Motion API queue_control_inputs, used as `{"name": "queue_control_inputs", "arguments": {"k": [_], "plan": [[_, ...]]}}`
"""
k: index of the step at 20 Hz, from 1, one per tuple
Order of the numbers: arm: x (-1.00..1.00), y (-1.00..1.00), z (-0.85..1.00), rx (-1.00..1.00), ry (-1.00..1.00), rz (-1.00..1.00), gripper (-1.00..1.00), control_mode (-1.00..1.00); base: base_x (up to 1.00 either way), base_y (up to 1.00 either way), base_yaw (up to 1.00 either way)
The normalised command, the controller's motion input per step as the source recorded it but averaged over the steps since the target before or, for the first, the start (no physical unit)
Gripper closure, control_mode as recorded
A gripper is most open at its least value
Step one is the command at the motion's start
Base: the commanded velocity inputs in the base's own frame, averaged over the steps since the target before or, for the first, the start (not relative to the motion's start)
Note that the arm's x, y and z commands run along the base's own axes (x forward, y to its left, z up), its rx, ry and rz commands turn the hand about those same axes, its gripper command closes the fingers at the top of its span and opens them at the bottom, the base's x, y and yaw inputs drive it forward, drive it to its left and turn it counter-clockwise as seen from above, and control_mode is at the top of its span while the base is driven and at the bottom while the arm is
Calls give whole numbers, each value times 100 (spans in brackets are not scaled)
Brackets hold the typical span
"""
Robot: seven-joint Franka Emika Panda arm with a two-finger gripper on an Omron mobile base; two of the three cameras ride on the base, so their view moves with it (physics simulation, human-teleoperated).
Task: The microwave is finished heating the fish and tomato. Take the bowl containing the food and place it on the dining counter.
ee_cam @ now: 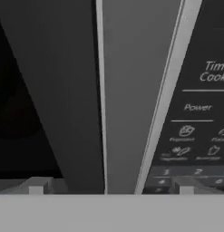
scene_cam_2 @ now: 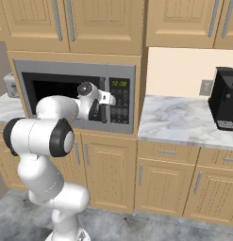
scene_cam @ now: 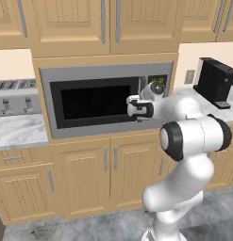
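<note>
The gripper (ee_cam: 109,186) is right up against the front of the microwave (scene_cam: 94,101), and in the hand view its two finger tips stand wide apart, one at each lower corner, with the pale vertical bar of the door handle (ee_cam: 131,90) running between them. Nothing is clamped yet; the jaws sit open around the bar rather than closed on it. To the right of the bar the control panel (ee_cam: 199,113) shows its printed buttons, to the left the dark glass of the door (ee_cam: 36,90).

From the base cameras the white arm reaches forward with the hand level at the door's right edge, beside the green clock digits (scene_cam_2: 120,83). The door looks shut, so the bowl, fish and tomato are presumably behind that dark glass; I can't make them out.

So this reads as the very first step: getting the door open. Next, I'd judge, the fingers need to close on the handle, then pull outward in an arc about the left-side hinge. A toaster (scene_cam: 16,96) sits on the left counter, a black coffee machine (scene_cam_2: 225,99) on the right.
</note>
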Motion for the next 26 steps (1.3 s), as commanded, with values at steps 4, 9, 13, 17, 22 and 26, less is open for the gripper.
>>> {"name": "queue_control_inputs", "arguments": {"k": [4, 9, 13, 17, 22, 26], "plan": [[84, -1, -24, 0, 0, 0, -100, -100, 0, 0, 0], [78, -1, -22, 0, -1, 0, -100, -100, 0, 0, 0], [44, -1, -4, 0, 0, 0, 100, -100, 0, 0, 0], [0, 0, 0, 0, 0, 0, 100, -100, 0, 0, 0], [-13, 0, 0, 0, 0, 0, 100, -100, 0, 0, 0], [-75, 0, 9, 0, -1, 0, 100, -100, 0, 0, 0]]}}
